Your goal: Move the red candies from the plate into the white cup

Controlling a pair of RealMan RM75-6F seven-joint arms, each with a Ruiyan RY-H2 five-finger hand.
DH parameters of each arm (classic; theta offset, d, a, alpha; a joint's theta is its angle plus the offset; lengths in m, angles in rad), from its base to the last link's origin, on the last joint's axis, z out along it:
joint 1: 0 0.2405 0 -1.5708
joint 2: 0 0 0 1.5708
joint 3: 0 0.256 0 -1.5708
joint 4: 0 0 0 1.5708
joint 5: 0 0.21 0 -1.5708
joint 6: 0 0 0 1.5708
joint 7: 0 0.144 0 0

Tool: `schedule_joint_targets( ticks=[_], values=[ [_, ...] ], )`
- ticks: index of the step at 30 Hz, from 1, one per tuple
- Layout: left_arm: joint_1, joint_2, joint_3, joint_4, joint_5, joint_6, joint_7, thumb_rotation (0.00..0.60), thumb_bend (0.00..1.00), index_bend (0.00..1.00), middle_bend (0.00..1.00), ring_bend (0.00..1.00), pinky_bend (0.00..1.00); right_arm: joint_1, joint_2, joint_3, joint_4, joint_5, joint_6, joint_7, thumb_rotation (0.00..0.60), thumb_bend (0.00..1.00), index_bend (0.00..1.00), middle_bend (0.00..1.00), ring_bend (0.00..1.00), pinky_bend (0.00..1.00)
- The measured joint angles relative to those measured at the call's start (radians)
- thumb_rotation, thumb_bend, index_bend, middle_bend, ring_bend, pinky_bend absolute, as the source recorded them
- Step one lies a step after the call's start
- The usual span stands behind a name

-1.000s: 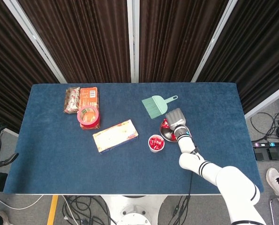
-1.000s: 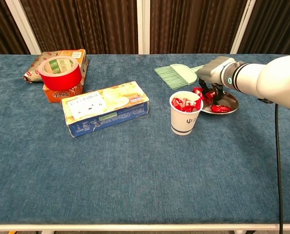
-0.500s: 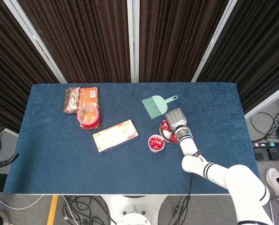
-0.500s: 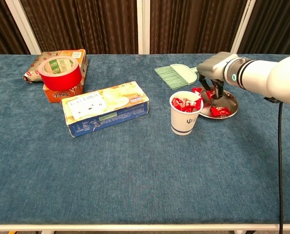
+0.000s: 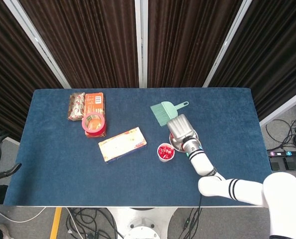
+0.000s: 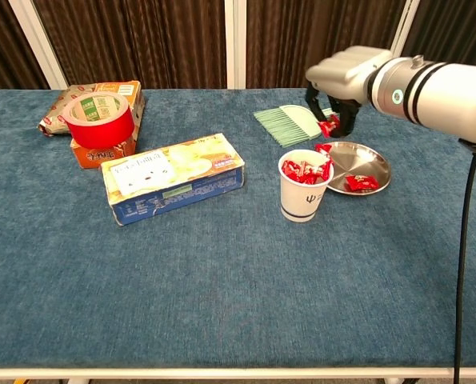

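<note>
Candy (image 6: 328,126) upright in right hand (image 6: 339,78)

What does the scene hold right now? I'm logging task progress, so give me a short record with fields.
right hand: raised above the plate, pinching one red candy
left hand: open, off the table's left edge
white cup: upright, red candies heaped inside
plate: right of the cup, candies left on it
candies left on plate: at least two
nearby: green brush behind the cup
</note>
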Motion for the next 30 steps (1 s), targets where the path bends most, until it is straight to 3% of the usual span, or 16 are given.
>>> schedule_joint_targets(
  ticks=[5,8,22,30],
  values=[
    [-0.001,0.0,0.0,-0.005,0.003,0.002,0.007,0.161,0.09,0.17,0.16,0.1,0.2,-0.023,0.076,-0.004,-0.182,-0.111,0.062,0.022,0.6,0.21,0.6,1.0,1.0,1.0],
    [0.001,0.003,-0.001,-0.008,0.0,0.003,0.008,0.162,0.09,0.17,0.16,0.1,0.2,-0.033,0.095,-0.015,-0.222,-0.147,0.074,0.036,0.6,0.21,0.6,1.0,1.0,1.0],
    [0.003,0.003,-0.002,-0.003,0.001,0.008,-0.004,0.161,0.09,0.17,0.16,0.1,0.2,-0.025,0.072,-0.04,-0.221,-0.138,0.036,0.037,0.6,0.1,0.6,1.0,1.0,1.0],
    [0.003,0.002,-0.002,-0.004,0.003,0.012,-0.005,0.163,0.09,0.17,0.16,0.1,0.2,-0.025,0.094,-0.04,-0.235,-0.162,0.027,0.062,0.6,0.0,0.51,1.0,1.0,1.0]
  ],
)
